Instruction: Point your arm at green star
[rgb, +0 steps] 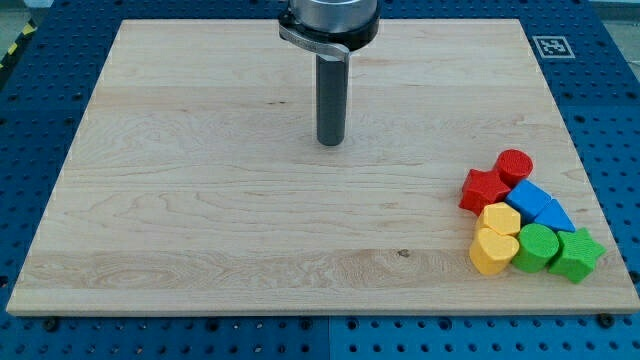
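Currently our arm carries no jaws, so there is nothing to open, close or grip; it ends in a dark rod hanging upright from a grey collar at the view's top. Our tip (330, 143) rests on the tabletop (200, 200) in the upper middle of the board, touching no block and well apart from all of them.

All blocks sit huddled near the view's lower right corner. The green star (577, 254) is the outermost one, at the cluster's right end by the board's bottom-right edge. Just left of it, touching or nearly so, sits a green round block (536, 246). Above the star lie a blue triangle (554, 216) and a blue block (527, 197). Further left are a yellow heart (492, 251) and another yellow block (499, 218); at the cluster's top are a red star (484, 189) and a red round block (515, 164).

Step in hand, as we judge it: the approach has not closed yet, since the tip is far from its target. The next move calls for a long diagonal slide toward the view's lower right. We would favour coming in from the star's open right or bottom side, though the margin to the board's edge looks narrow there. A straight line from here runs through the red and blue blocks and would likely scatter them.
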